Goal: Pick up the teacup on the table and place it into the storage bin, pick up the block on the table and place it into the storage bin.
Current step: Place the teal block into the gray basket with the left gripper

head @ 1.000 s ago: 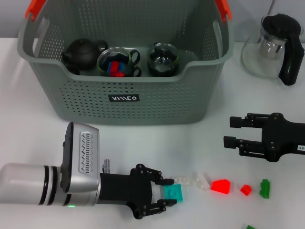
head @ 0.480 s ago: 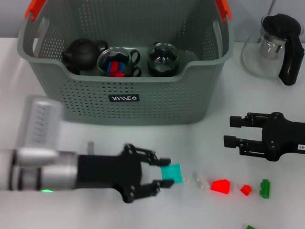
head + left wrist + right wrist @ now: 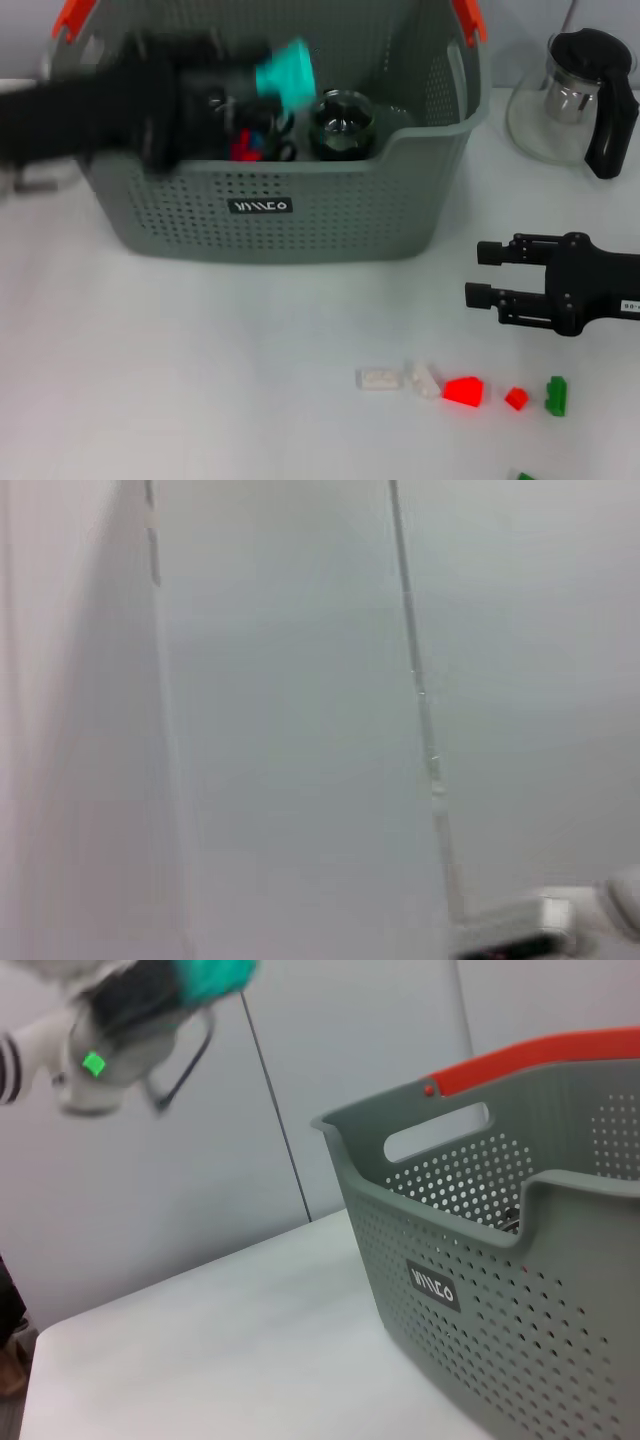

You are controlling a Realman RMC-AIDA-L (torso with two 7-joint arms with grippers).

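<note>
A white table [image 3: 200,360] is carrying everything, and pale grey wall panels are being shown behind it in the wrist views. The bin [image 3: 330,215], a large grey perforated basket with orange handle clips and a small black label on its front, is standing at the table's far side. Inside it, a dark teapot is being largely hidden by the arm, while a glass cup [image 3: 340,122] and a cup with red and blue pieces [image 3: 250,140] are sitting beside it. A glass pitcher [image 3: 575,95] with a black handle is standing to the bin's right. The left pincer [image 3: 245,75] is being held above the bin's left half, blurred, clamped on a teal block [image 3: 285,72]; the block is thus hanging in the air over the bin's interior. The right pincer [image 3: 490,272] is being kept low over the table right of the bin, its fingers apart. Small white [image 3: 400,378], red [image 3: 463,390] and green [image 3: 556,395] blocks are lying in a row on the near table.
</note>
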